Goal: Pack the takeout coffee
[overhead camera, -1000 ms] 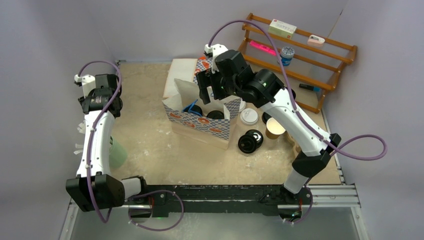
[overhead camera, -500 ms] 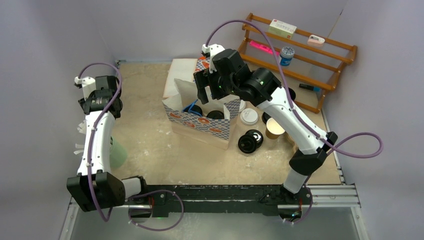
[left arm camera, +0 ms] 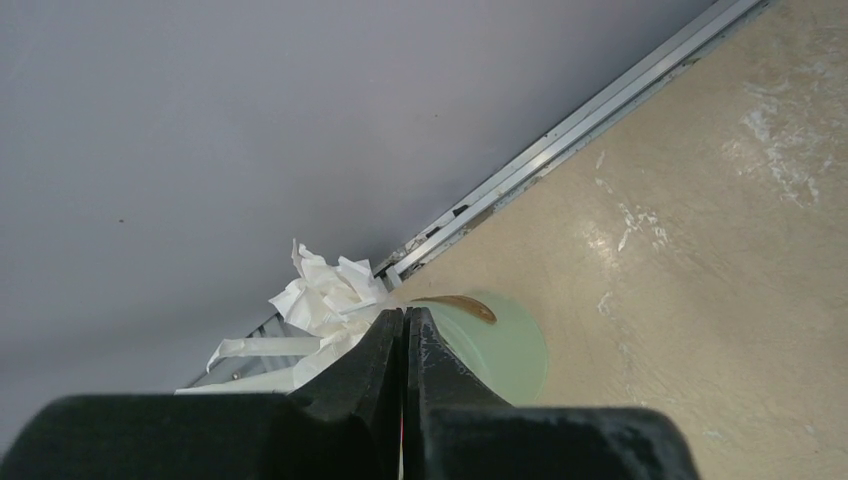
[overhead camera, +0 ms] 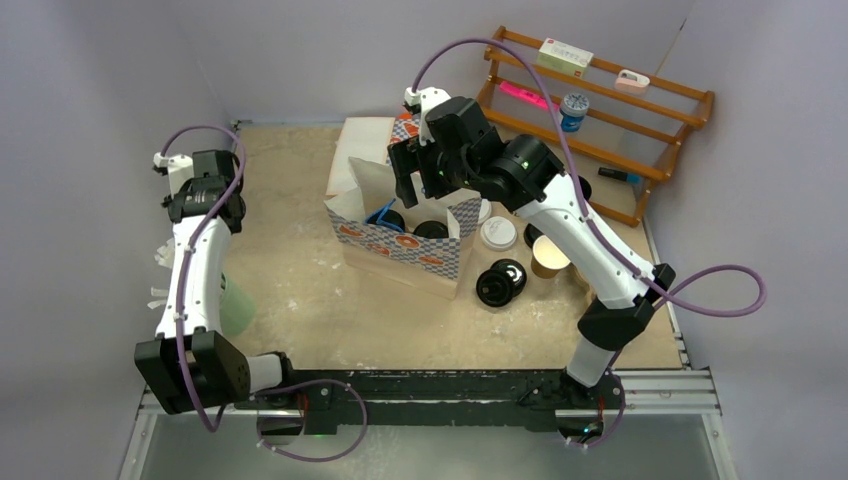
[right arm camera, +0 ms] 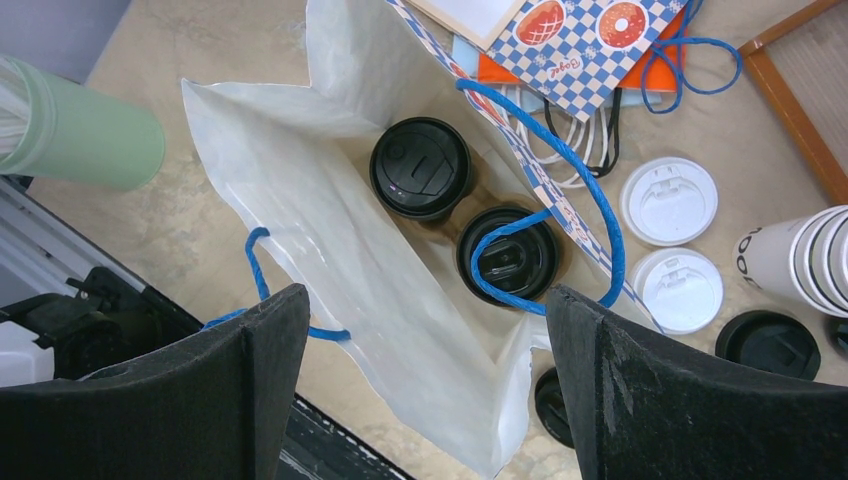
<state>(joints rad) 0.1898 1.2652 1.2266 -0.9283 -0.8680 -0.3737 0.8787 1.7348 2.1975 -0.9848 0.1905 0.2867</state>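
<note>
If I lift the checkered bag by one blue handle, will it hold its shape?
Probably not: the bag looks like thin, creased paper, so it may sag. Its blue handle seems limp cord. Two lidded cups stand inside, so a lopsided lift could topple them.

The paper bag (overhead camera: 400,245) is showing blue-and-white checks with doughnut prints and blue handles (right arm camera: 607,225); coffee cups (right arm camera: 420,168) are wearing black lids.
</note>
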